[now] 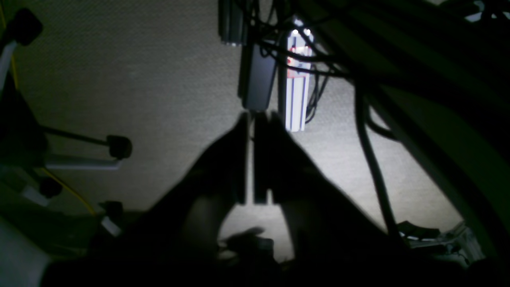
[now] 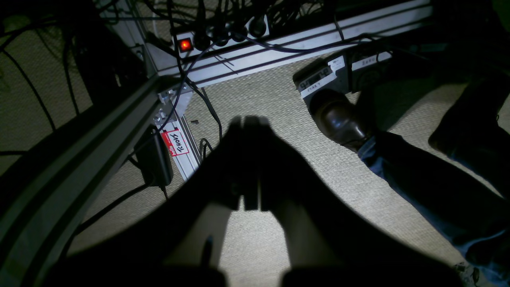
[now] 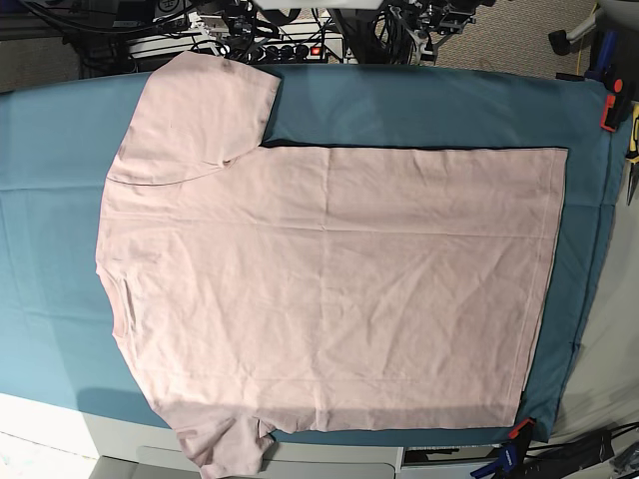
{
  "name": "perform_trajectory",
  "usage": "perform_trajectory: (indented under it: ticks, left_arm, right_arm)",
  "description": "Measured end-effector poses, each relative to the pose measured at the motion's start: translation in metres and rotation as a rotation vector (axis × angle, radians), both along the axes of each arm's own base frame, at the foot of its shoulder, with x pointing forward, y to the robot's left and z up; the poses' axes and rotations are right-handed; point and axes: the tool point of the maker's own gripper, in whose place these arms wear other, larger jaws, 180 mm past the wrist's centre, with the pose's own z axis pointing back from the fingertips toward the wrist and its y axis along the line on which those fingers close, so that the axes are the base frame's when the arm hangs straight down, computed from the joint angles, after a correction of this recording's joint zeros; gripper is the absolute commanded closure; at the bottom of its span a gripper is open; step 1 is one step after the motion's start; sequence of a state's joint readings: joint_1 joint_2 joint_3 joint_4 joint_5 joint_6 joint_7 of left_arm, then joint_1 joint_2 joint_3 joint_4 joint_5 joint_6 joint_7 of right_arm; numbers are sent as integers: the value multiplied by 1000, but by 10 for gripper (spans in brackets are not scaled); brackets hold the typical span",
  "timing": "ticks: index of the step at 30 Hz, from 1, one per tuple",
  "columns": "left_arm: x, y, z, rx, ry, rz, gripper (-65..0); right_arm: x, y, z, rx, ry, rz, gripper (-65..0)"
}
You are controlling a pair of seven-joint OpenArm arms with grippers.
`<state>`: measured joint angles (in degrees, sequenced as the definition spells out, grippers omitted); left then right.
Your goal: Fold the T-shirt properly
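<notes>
Nothing of the fold was done when I looked. The T-shirt (image 3: 329,289) lay spread flat, plain side up, on the teal cloth (image 3: 50,200). Its neck end was toward the base view's left and its hem toward the right. One sleeve (image 3: 205,110) pointed to the far edge. The other sleeve (image 3: 225,444) hung just over the near edge. The body was creased but in a single layer, with no part turned over.

My arms were nowhere over the table. Both wrist views looked down at the carpet (image 1: 159,79) under it, among cables and the frame. My left gripper (image 1: 251,159) had its jaws drawn nearly together with only a thin slit between them, gripping nothing. My right gripper (image 2: 251,159) was closed tight, also empty. A person's shoe (image 2: 338,119) stood on the floor near it.

So, as I judged it, every fold was left: sleeves in, then the body over
</notes>
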<state>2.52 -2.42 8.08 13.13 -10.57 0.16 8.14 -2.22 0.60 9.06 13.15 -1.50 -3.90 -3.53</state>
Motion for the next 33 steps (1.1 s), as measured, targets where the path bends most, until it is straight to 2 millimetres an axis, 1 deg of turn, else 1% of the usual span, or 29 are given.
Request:
perform_trajectory:
  ticks: [25,29,33]
  left_arm:
    - [0,0,0,0,0,0,-39]
    - [1,0,0,-1,-2,0,-39]
    - [4,2,1,1,-7,-2,-39]
  right_arm:
    - [1,-1,0,-5,-3,0,0]
    - [6,-6,2,-26,-17,-3,0]
    - [5,-9,3,-42,-14,-6,0]
